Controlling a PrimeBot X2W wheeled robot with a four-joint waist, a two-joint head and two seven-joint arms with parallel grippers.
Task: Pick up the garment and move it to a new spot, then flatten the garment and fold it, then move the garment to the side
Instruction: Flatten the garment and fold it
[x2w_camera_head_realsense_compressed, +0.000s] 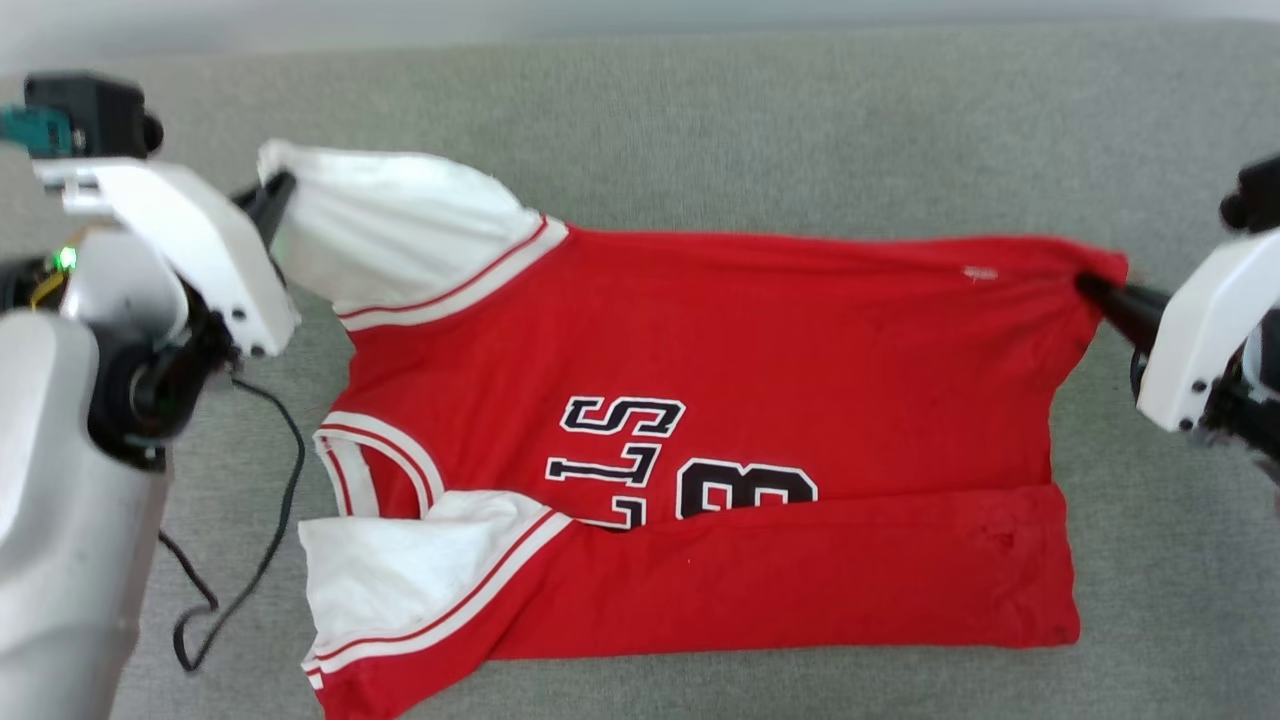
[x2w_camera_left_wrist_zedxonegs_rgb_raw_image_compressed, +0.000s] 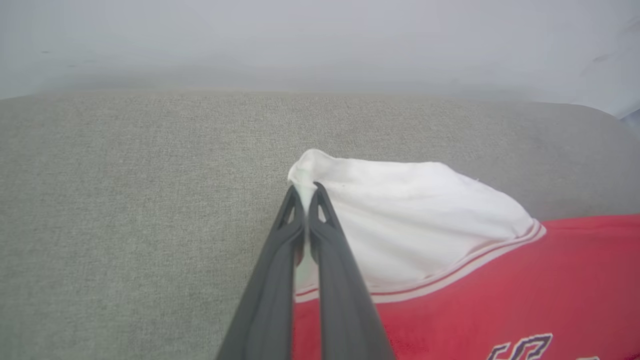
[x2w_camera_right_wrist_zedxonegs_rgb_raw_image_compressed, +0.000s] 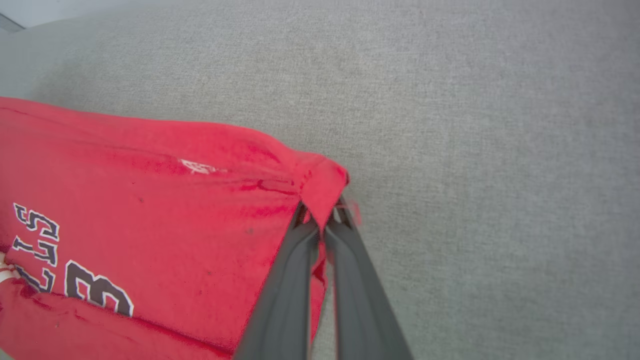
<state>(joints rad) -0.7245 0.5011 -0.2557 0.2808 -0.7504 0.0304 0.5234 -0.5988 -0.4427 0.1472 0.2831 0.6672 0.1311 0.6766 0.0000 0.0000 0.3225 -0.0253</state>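
Grey woven fabric surface (x2w_camera_head_realsense_compressed: 760, 120) spreads wide, and on it the garment (x2w_camera_head_realsense_compressed: 760, 340) lies stretched between the two sets of fingers, its long axis running from one to the other. The collar end points to the left fingers (x2w_camera_left_wrist_zedxonegs_rgb_raw_image_compressed: 280, 270), clamped tight on the white sleeve tip. The hem end points to the right fingers (x2w_camera_right_wrist_zedxonegs_rgb_raw_image_compressed: 287, 290), pinched on the red hem corner. A black cable (x2w_camera_head_realsense_compressed: 270, 530) trails beside the left arm.
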